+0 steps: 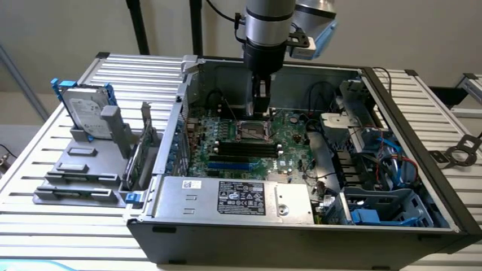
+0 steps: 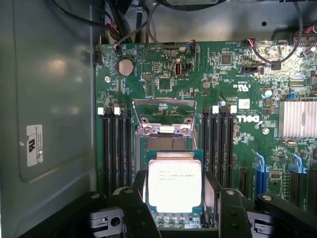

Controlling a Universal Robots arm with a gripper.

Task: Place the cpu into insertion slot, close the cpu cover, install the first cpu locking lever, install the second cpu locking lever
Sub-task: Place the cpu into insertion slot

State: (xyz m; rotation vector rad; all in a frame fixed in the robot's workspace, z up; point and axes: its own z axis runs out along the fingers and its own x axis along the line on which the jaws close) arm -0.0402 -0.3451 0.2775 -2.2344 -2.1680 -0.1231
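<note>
Gripper spread wide, pinching small flat square silver-topped cpu by side edges, probably to keep it level. Chip hangs just over square dark insertion slot. Thin silvery windowed cpu cover flipped up, leaving slot reachable. Not seated yet imo.

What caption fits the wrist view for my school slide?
Gripper holds the cpu over the open slot, with the cover flipped up.

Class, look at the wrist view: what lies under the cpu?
The cpu sits gripped in the gripper. Past its edge a strip of the slot shows, with the cover raised open beyond it. The cpu hides the rest of the slot, so what lies directly below cannot be seen.
</note>
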